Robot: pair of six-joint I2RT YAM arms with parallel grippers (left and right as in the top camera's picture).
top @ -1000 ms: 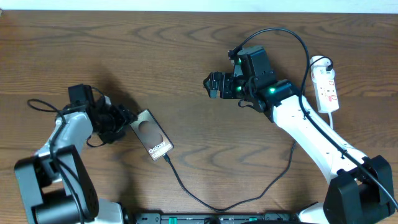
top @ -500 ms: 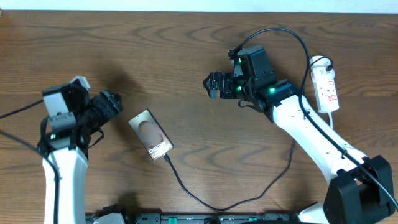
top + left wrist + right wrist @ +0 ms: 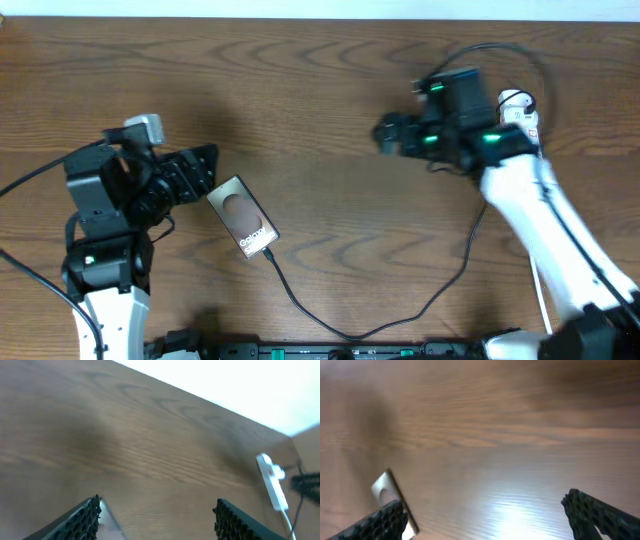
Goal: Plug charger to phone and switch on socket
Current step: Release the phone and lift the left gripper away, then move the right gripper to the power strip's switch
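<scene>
The phone [image 3: 243, 217] lies flat on the wooden table, "Galaxy" lettering toward its lower end. The charger cable [image 3: 345, 333] runs from that lower end, where its tip meets the phone, in a loop toward the right. My left gripper [image 3: 205, 168] is open and empty, just left of the phone's upper corner; that corner shows between its fingers in the left wrist view [image 3: 157, 502]. My right gripper [image 3: 388, 132] is open and empty, blurred, above the table at the right [image 3: 484, 500]. The socket [image 3: 515, 101] is mostly hidden behind the right arm; it also shows in the left wrist view [image 3: 272, 482].
A corner of the phone shows in the right wrist view [image 3: 387, 489]. The table's far edge [image 3: 300, 20] runs along the top. Black arm cables [image 3: 25, 180] hang at the left. A dark rail [image 3: 350, 350] lies along the front edge.
The left arm rose, and its gripper now hovers by the phone's upper corner. The right arm swung right toward the socket.
</scene>
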